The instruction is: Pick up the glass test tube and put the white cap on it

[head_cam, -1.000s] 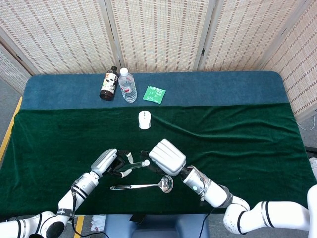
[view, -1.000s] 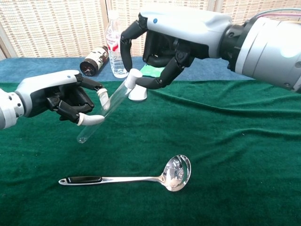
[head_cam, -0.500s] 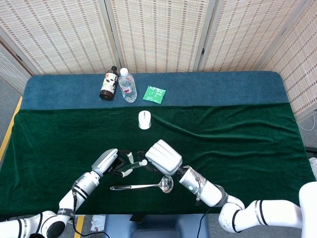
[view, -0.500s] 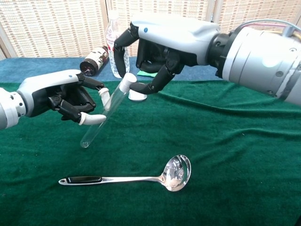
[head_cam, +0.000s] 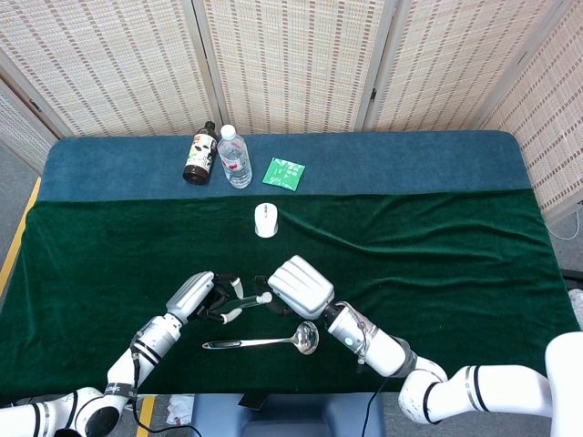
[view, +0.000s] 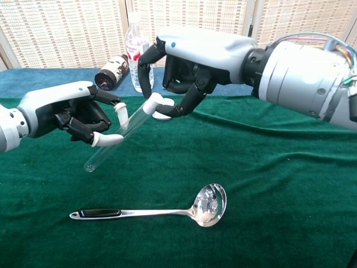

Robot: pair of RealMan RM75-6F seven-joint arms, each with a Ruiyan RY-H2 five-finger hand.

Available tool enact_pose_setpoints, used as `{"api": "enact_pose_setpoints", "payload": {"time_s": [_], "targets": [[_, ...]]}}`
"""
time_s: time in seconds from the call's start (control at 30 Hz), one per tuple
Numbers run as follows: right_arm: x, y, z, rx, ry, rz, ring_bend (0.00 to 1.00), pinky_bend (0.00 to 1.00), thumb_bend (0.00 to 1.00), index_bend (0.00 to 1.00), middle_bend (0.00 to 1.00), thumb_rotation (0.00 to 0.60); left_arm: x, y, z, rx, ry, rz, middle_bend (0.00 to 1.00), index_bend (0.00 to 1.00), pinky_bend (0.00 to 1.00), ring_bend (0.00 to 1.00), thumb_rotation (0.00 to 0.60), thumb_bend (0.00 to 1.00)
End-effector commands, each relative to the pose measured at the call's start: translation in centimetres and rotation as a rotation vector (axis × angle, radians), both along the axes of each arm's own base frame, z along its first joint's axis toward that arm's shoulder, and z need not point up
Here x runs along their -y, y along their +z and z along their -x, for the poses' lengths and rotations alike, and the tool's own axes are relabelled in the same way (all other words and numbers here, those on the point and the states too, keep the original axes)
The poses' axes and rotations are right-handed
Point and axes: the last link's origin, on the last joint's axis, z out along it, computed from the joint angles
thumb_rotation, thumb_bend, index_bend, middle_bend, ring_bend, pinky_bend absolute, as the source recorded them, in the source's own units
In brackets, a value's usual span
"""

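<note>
**Q:** What lies nearest the chest camera, and why is it left alone?

**A:** A polished steel ladle with a black handle lies flat on the green cloth in the lower centre of the frame. Its round bowl mirrors the room. It has no part in the task, and neither hand touches it.

**Q:** How is the glass test tube held?

**A:** The left hand, at the left of the frame, pinches the glass test tube between white-tipped fingers near its middle, clear of the cloth. The tube is clear, thin-walled and round-bottomed. It slants with the closed end down-left and the mouth up-right. That tilt seems chosen to offer the mouth to the other hand.

**Q:** Where is the white cap?

**A:** The white cap, a small smooth matte plug, sits at the tube's mouth. The right hand has its dark fingers closed on it from the side. Whether the cap is fully seated cannot be told from either view. The head view shows both hands meeting at lower centre, above the ladle.

**Q:** What stands farther back?

**A:** A white computer mouse rests mid-table on the green cloth. On the blue cloth toward the top are a dark brown bottle lying down, a clear plastic water bottle and a flat green packet. Woven screen panels close the background.
</note>
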Motion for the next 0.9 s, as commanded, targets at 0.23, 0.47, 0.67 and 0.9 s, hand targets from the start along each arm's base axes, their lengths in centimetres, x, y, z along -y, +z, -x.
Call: {"api": "enact_pose_setpoints", "payload": {"time_s": [0.23, 0.47, 0.67, 0.9], "targets": [[0.4, -0.2, 0.1, -0.006, -0.012, -0.014, 1.00, 1.00, 0.49, 0.66, 0.97, 0.600, 0.1, 0.0, 0.2, -0.010, -0.006, -0.010, 0.98, 0.69, 0.88, 0.91, 0.600, 0.54], [0.5, -0.2, 0.3, -0.008, -0.013, -0.017, 1.00, 1.00, 0.49, 0.36, 0.97, 0.600, 0.0, 0.0, 0.6, -0.027, -0.004, -0.018, 0.98, 0.69, 0.88, 0.91, 0.600, 0.54], [0.5, -0.4, 0.4, -0.005, -0.011, -0.024, 1.00, 1.00, 0.47, 0.15, 0.97, 0.600, 0.0, 0.0, 0.8, -0.044, -0.010, -0.024, 0.98, 0.69, 0.88, 0.91, 0.600, 0.54], [0.5, 0.6, 0.9, 0.001, -0.017, -0.006, 1.00, 1.00, 0.43, 0.06, 0.97, 0.600, -0.4, 0.1, 1.8, -0.141, -0.047, -0.051, 0.98, 0.69, 0.88, 0.91, 0.600, 0.55]]}}
